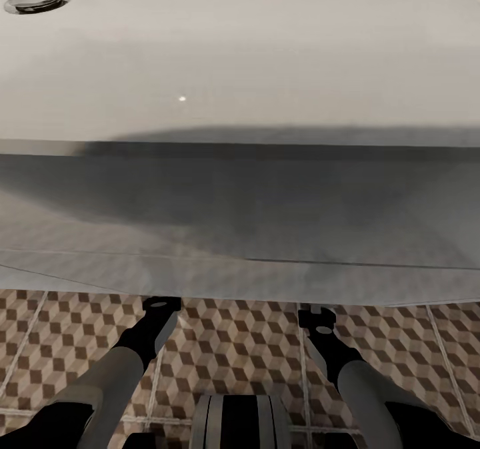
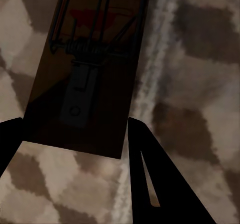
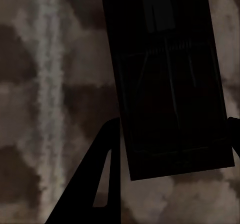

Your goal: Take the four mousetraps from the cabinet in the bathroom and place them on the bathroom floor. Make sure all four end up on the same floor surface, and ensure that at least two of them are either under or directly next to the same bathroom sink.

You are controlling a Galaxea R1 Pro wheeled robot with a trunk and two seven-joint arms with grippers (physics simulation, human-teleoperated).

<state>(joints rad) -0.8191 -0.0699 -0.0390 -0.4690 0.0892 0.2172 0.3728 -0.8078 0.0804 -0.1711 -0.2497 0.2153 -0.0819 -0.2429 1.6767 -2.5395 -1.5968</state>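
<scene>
- Down at the left gripper, the two black fingers stand on either side of the near end of a mousetrap; whether they pinch the board or merely flank it cannot be told.
- This left mousetrap is a dark brown board with a coiled spring, a wire bar and a red patch toward its far end, seen over the bathroom floor beside a pale grout line.
- The right gripper likewise has its black fingers at either side of a second mousetrap, very dark in shadow; its grip cannot be told either.
- That board also shows against cube-patterned tile, with a grout line well to one side.
- In the head view, both arms reach forward and down, their ends hidden under the front edge of the white sink.
- A chrome drain sits at the basin's far left corner.
- Cube-patterned tiles show below the vanity.
</scene>
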